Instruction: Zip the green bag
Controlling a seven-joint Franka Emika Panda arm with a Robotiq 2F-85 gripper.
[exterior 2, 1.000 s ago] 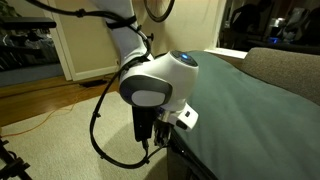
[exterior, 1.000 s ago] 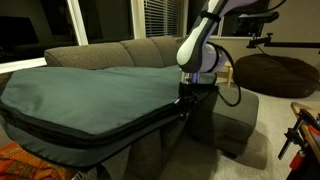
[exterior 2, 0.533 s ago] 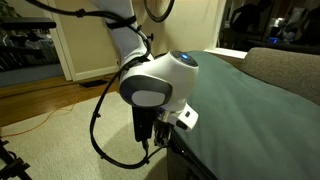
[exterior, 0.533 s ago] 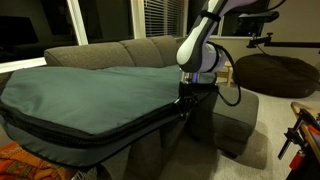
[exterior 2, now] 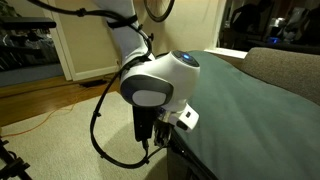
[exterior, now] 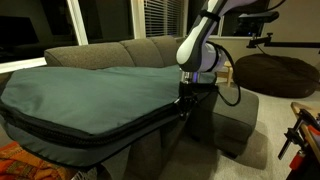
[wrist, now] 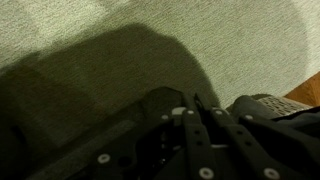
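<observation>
The green bag [exterior: 90, 92] lies flat across the sofa, with a dark zipper band [exterior: 110, 128] along its front edge. It also fills the right side of an exterior view [exterior 2: 255, 110]. My gripper [exterior: 184, 98] points down at the bag's end, right at the zipper band, and also shows in an exterior view [exterior 2: 152, 140]. In the wrist view the fingers [wrist: 197, 110] are pressed together with a thin dark piece between them, which looks like the zipper pull. The wrist view is partly dark.
The grey sofa [exterior: 150, 50] carries the bag, and its grey seat end [exterior: 235, 122] stands under the arm. A brown beanbag [exterior: 275, 72] sits behind, right. A stand with red parts [exterior: 300, 128] is at the right edge. Wooden floor [exterior 2: 40, 105] with a cable lies beside the sofa.
</observation>
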